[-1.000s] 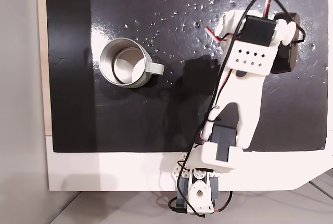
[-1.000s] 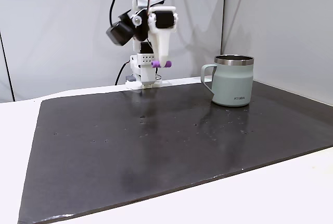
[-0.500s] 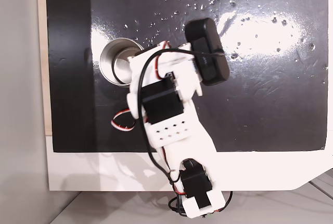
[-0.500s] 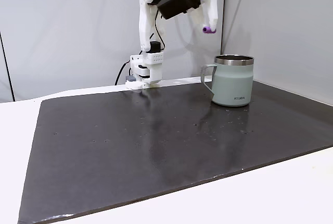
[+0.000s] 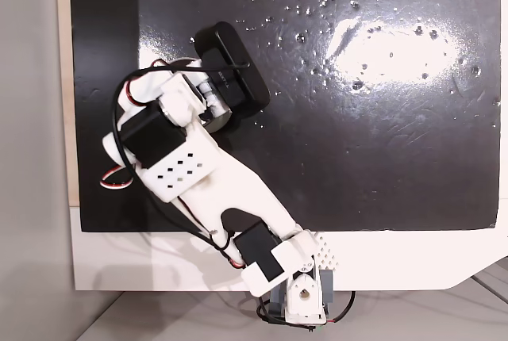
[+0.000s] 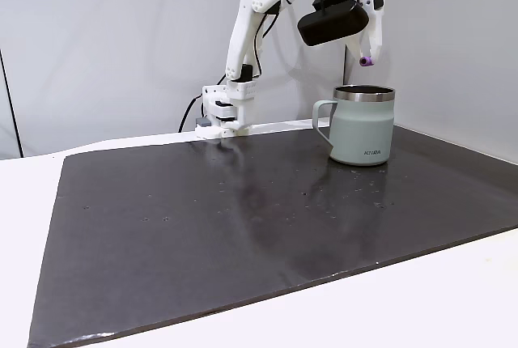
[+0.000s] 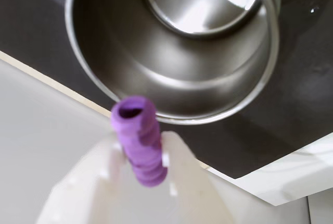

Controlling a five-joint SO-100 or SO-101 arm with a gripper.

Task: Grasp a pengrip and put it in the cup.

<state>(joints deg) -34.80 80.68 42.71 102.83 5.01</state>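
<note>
The white two-finger gripper [image 7: 139, 153] pinches the small purple ribbed pengrip [image 7: 138, 138] across its middle, above the round silvery metal cup [image 6: 362, 125] (light, probably soft and squashy, so a gentle mid-body hold suits).

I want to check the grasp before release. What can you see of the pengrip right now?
The pengrip is a small purple ribbed tube, soft-looking, with an open hollow end facing the wrist camera. It is pinched across its middle between the white fingers of the gripper, both ends sticking out. In a fixed view it hangs in the air just above the rim of the cup, touching only the gripper. The wrist view shows the cup's shiny inside beyond it.
</note>
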